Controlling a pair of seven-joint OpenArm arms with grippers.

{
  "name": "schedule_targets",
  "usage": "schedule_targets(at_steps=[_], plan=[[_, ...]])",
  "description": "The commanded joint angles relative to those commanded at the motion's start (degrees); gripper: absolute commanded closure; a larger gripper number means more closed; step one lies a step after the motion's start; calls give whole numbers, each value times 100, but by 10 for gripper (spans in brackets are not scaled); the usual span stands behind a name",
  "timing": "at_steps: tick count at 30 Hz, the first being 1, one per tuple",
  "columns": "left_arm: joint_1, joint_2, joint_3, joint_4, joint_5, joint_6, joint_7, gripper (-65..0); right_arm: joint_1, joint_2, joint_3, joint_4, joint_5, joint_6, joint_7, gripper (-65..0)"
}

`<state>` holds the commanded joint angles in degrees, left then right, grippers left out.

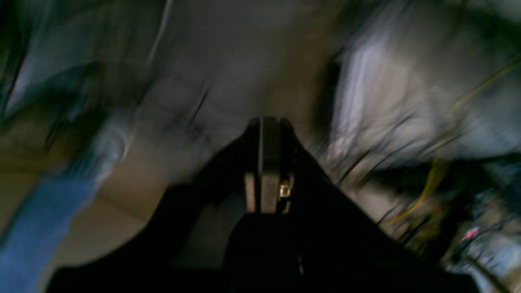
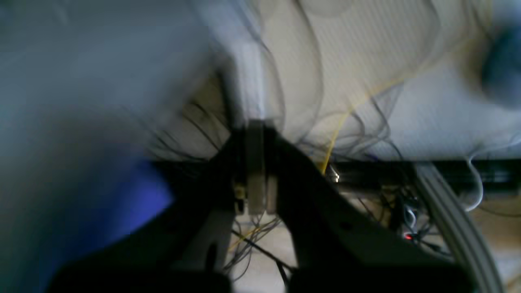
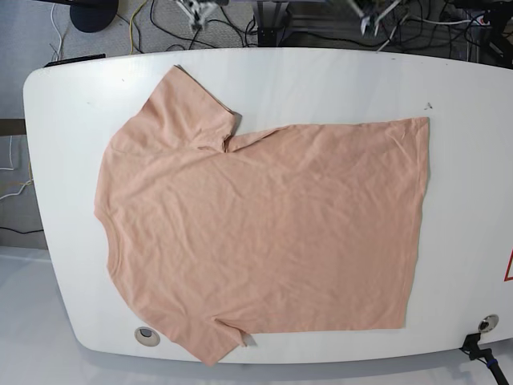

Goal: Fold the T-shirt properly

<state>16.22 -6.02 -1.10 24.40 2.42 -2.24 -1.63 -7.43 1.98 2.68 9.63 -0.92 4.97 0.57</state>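
The peach T-shirt (image 3: 264, 233) lies spread flat on the white table (image 3: 465, 200), collar end to the left, hem to the right, one sleeve at the back left and one at the front. Both arms are drawn back beyond the table's far edge. My left gripper (image 1: 269, 122) shows in the blurred left wrist view with its fingers pressed together and nothing between them. My right gripper (image 2: 255, 124) shows in the right wrist view, also shut and empty, pointing at cables. Neither gripper is near the shirt.
Cables and stands (image 3: 264, 20) crowd the floor behind the table. Two round holes sit in the table's front edge, one at the left (image 3: 146, 335) and one at the right (image 3: 486, 323). A red mark (image 3: 508, 266) is at the right edge.
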Motion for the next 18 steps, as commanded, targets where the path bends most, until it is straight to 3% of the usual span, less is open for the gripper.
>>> schedule_targets(at_steps=[18], plan=[[114, 0, 0, -255, 9, 0, -123, 0, -158, 35, 9, 18, 44, 0, 35, -4]])
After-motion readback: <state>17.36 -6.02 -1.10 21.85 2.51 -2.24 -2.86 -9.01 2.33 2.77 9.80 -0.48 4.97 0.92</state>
